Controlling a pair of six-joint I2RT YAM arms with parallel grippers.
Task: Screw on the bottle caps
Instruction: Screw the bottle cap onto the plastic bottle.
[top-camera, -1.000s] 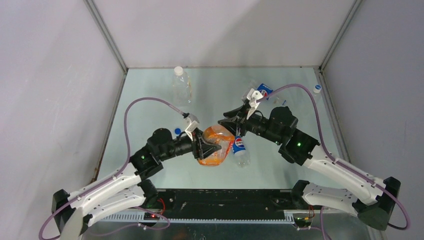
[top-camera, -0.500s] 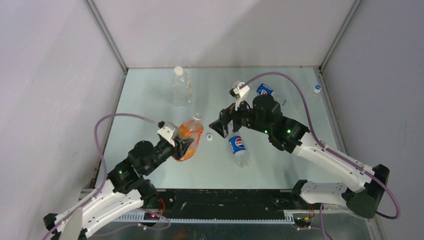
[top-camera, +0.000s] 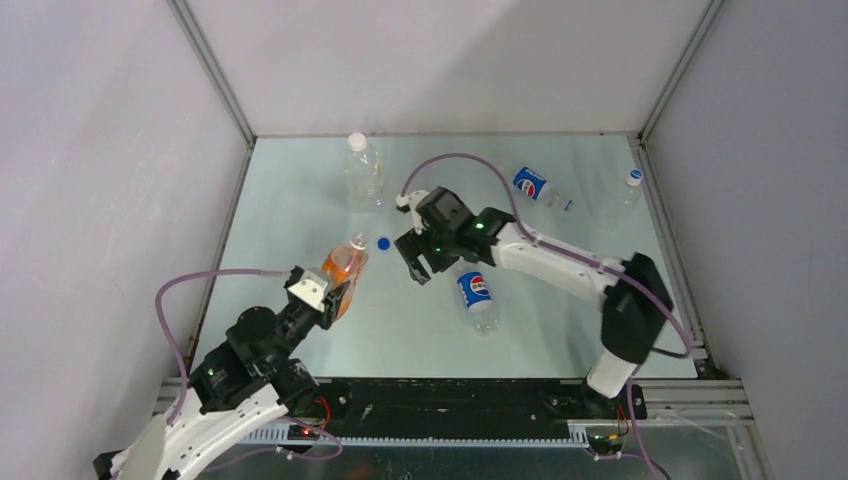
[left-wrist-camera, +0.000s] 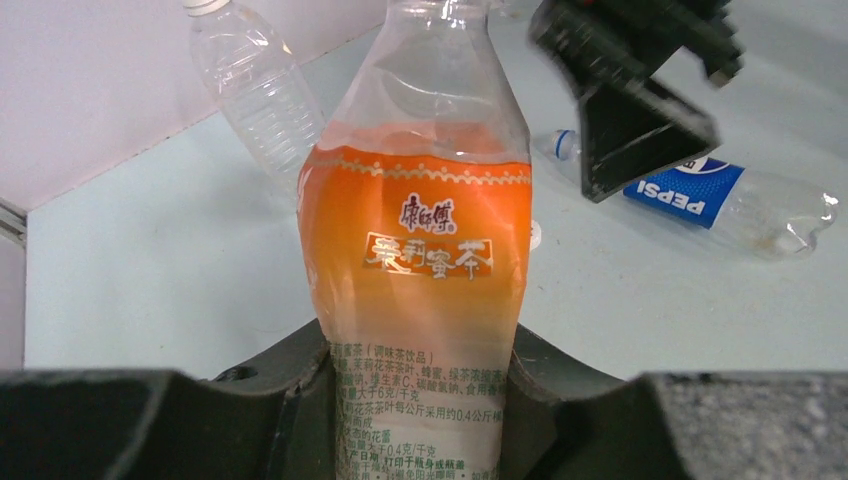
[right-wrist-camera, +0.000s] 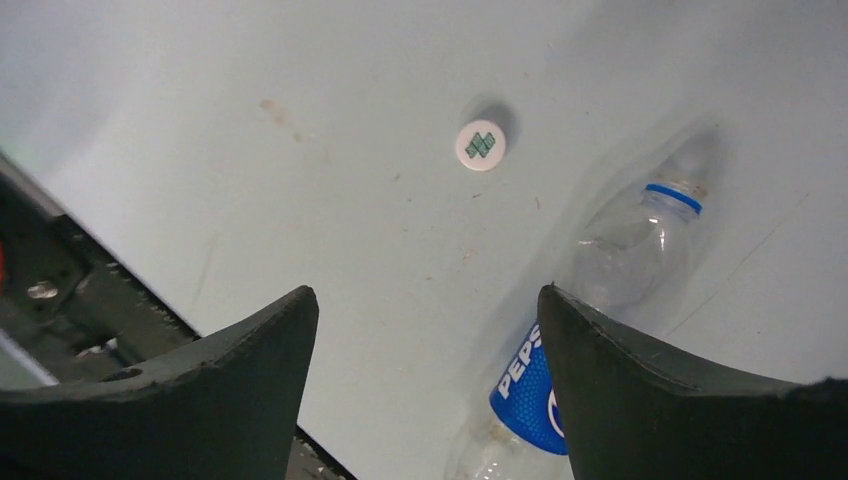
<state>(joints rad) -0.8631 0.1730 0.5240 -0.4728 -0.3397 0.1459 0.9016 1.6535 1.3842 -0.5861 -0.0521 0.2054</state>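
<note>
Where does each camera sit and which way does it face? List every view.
Top external: above and behind the arms, looking down on the table; both show.
Left wrist: looks along its fingers at the orange bottle the left gripper holds.
Right wrist: looks down between the open fingers of the right gripper at a white cap.
Shared: the near Pepsi bottle, in all three.

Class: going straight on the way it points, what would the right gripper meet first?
Likely the white cap on the table, ahead between the open jaws of the right gripper; depth unclear, perhaps bare table first.
</note>
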